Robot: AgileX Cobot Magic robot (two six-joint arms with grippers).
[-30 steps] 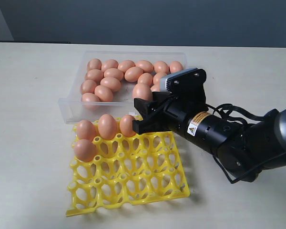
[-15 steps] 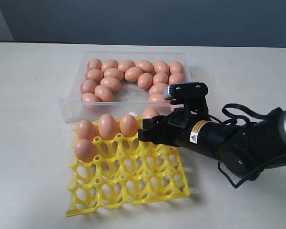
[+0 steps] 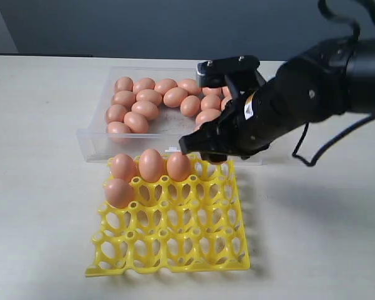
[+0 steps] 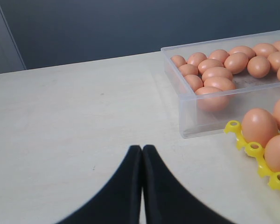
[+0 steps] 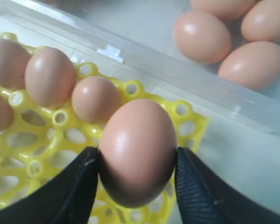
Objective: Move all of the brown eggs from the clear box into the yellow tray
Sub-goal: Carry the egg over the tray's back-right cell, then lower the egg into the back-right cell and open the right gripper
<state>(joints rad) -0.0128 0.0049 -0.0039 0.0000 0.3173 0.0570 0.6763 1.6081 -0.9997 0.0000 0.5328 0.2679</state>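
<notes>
My right gripper (image 5: 136,158) is shut on one brown egg (image 5: 137,151), held upright just above the far right corner of the yellow tray (image 3: 169,250), beside three eggs in its back row (image 3: 150,164). A fourth egg (image 3: 119,192) sits in the second row at the left. In the exterior view the right gripper (image 3: 206,149) hangs at the clear box's near wall (image 3: 94,147) and hides the held egg. Several brown eggs (image 3: 149,97) lie in the box. My left gripper (image 4: 142,149) is shut and empty, well above bare table left of the box (image 4: 191,116).
The right arm's black body (image 3: 300,94) reaches over the right end of the box. The box's white tab (image 5: 110,52) lies on its near wall next to the tray. Bare table lies left of the box and right of the tray.
My right gripper carried the egg from the box's right end down to the tray's far right corner. The arm has since swung round. The tray has shifted slightly right.
</notes>
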